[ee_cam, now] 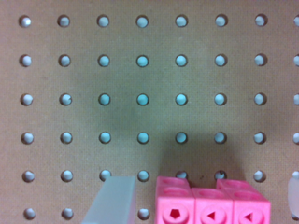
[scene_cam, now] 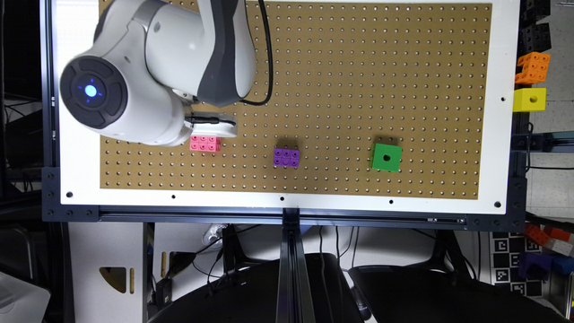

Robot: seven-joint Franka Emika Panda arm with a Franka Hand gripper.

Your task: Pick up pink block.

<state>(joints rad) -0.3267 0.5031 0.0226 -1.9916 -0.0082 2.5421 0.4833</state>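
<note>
The pink block (scene_cam: 205, 143) lies on the brown pegboard (scene_cam: 341, 67) toward the exterior view's left, partly under the arm's white hand. In the wrist view the pink block (ee_cam: 212, 205) sits low in the picture, with holes showing in its faces. My gripper (scene_cam: 211, 129) hovers right over it. One pale finger (ee_cam: 114, 200) stands beside the block with a small gap, and the other finger (ee_cam: 294, 196) shows at the picture's edge on the far side. The gripper (ee_cam: 204, 200) is open and straddles the block.
A purple block (scene_cam: 286, 157) lies mid-board and a green cube (scene_cam: 386, 157) lies toward the exterior view's right. Orange blocks (scene_cam: 532, 67) and a yellow one (scene_cam: 529, 99) sit off the board's right edge. The arm's big joint (scene_cam: 134, 76) overhangs the board's left.
</note>
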